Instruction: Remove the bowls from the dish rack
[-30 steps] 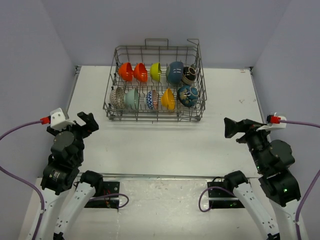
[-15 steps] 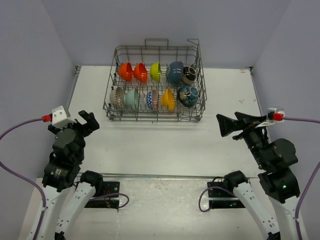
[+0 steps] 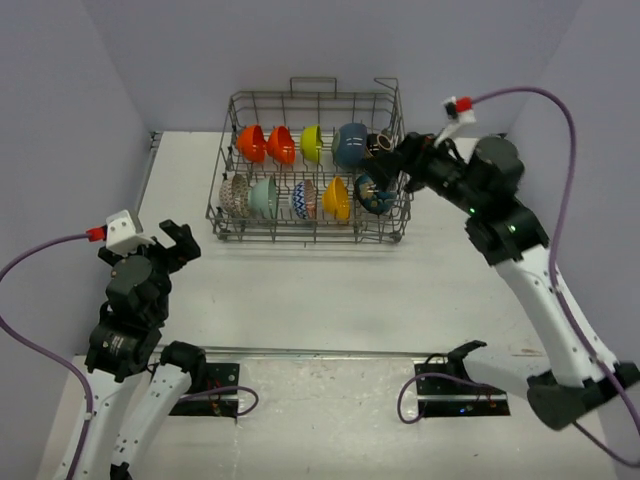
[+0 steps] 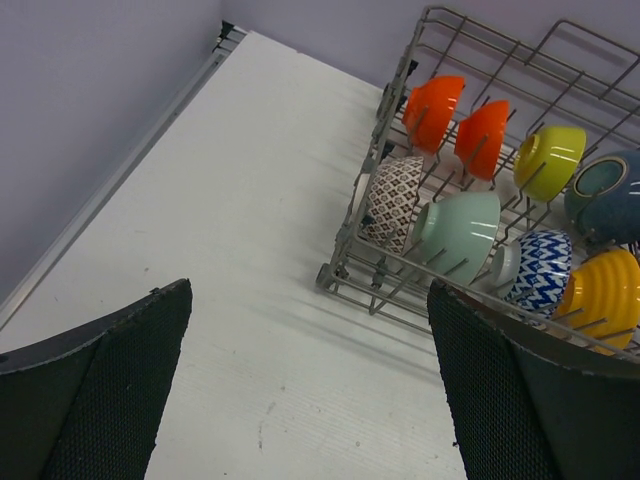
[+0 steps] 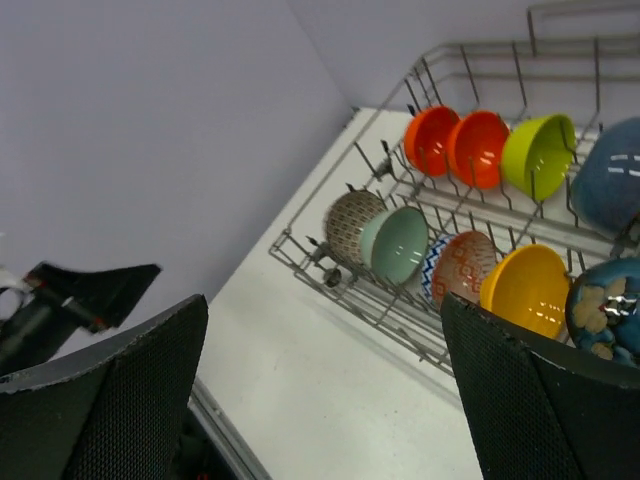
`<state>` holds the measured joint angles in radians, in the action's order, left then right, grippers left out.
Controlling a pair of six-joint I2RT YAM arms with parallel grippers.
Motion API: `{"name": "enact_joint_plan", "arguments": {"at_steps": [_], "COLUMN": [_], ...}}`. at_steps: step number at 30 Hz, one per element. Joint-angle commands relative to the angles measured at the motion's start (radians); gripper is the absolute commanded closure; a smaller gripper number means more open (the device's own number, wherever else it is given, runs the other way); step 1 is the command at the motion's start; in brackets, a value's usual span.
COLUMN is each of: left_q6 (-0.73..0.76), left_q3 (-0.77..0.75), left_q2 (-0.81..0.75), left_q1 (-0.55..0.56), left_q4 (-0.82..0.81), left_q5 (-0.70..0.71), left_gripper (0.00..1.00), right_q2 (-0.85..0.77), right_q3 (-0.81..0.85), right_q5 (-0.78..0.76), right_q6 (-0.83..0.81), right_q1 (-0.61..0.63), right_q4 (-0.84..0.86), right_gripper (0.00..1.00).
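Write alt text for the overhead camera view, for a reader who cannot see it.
The right arm's open tool reaches to the right end of a grey wire dish rack holding small colourful ceramic bowls on edge in two rows, on a white table. The left arm's open tool sits near the table's left edge.

Right hand [image 3: 378,167] left the counter's [image 3: 300,290] right edge, swung leftward, now at the dish rack's [image 3: 262,96] right end.
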<state>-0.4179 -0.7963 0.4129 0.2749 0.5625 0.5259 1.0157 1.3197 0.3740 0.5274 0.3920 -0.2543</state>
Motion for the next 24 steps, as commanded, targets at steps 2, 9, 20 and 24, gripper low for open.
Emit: {"name": "enact_joint_plan", "arguments": {"at_steps": [2,9,20,24], "left_q6": [0.018,0.021,0.036,0.034], "left_q3": [-0.001,0.000,0.011,0.011], "left_q2": [0.026,0.043,0.012,0.003], "left_q1": [-0.009,-0.013,-0.013,-0.013], "left_q4": [-0.047,-0.050,-0.067,-0.069], "left_q5": [-0.023,-0.036,-0.084,-0.083], "left_gripper": [0.00,0.00,0.00,0.00], "right_q2": [0.239,0.555,0.859,0.928], "right_q3": [0.192,0.386,0.469,0.503], "right_q5": [-0.228,-0.329,-0.330,-0.328], "right_q6": [-0.086,-0.080,-0.053,-0.044], "right_q1": [0.091,0.134,0.136,0.134], "right_q4": [-0.236,-0.327,-0.296,-0.304], "right_gripper": [0.01,0.03,0.25,0.30]}}
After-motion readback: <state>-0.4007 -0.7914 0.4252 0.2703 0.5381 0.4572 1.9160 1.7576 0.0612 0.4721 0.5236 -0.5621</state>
